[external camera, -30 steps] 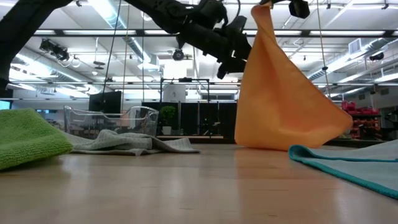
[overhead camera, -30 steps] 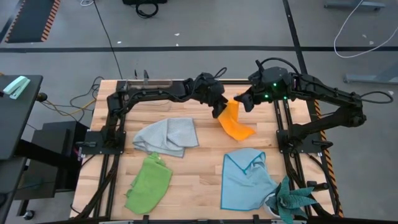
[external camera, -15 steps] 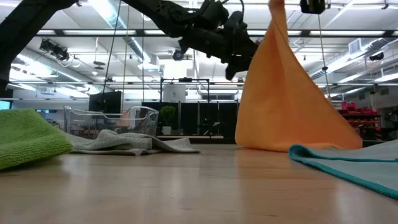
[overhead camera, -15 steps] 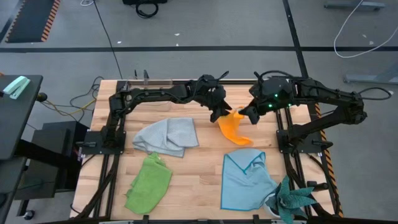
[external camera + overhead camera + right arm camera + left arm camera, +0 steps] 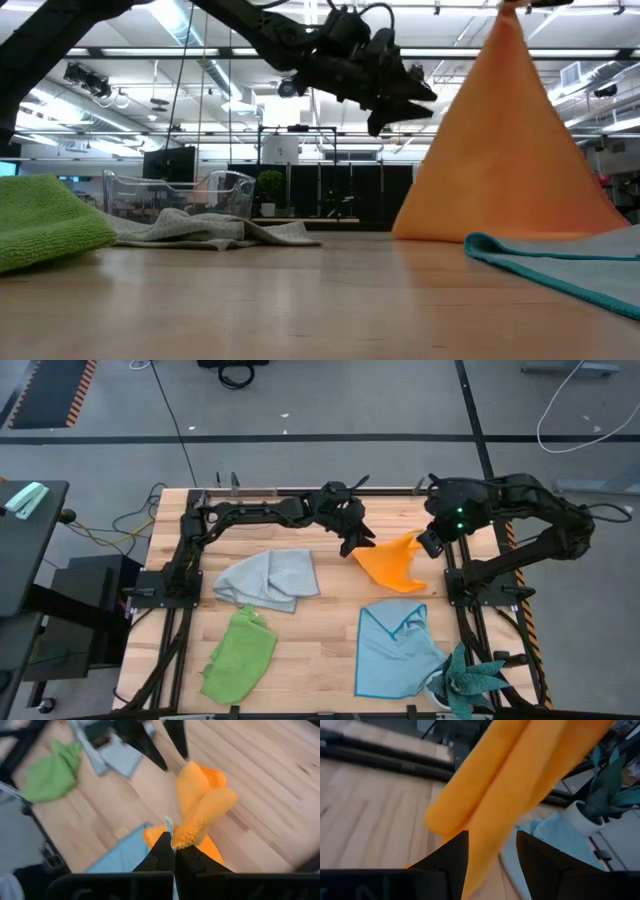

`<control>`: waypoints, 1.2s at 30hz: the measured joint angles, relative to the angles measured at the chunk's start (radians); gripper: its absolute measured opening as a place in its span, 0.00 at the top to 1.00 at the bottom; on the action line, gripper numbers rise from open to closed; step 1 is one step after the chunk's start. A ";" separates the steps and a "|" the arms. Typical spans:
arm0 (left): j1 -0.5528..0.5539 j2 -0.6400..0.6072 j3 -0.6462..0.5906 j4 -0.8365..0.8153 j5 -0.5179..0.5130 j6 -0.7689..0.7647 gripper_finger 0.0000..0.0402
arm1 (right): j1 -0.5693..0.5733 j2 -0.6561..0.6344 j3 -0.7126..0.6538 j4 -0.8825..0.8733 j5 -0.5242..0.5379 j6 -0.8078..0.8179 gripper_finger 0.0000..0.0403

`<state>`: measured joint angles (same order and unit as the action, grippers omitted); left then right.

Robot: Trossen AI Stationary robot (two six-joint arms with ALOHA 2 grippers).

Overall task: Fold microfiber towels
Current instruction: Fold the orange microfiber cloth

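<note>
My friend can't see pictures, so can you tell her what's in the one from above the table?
The right tool holds up one corner of an orange towel, whose other end rests on a wooden table. The left tool, open, hovers at the towel's other side. A grey towel, a green towel, a blue towel and a plant lie nearby.

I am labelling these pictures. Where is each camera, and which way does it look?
High: above, looking down; both arms, orange towel at the right tool.
Low: table height, looking level; left tool open beside the orange tent.
Left wrist: on the left arm; its fingers apart, orange towel ahead.
Right wrist: on the right arm; tool shut on the towel.
All share the orange towel.
</note>
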<state>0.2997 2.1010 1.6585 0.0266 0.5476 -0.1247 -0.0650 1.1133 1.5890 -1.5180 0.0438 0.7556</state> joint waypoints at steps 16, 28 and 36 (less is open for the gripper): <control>-0.008 0.060 0.013 0.137 0.007 -0.137 0.57 | 0.115 0.099 -0.004 -0.054 -0.007 -0.063 1.00; -0.047 0.112 0.058 0.124 0.100 -0.101 0.56 | 0.202 0.133 -0.004 -0.053 -0.008 -0.008 1.00; -0.086 0.113 0.058 0.101 -0.115 0.004 0.55 | 0.231 0.148 -0.004 -0.053 -0.008 0.050 1.00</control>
<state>0.2133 2.2135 1.7168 0.1278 0.4323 -0.1206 0.1655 1.2610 1.5848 -1.5711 0.0359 0.8054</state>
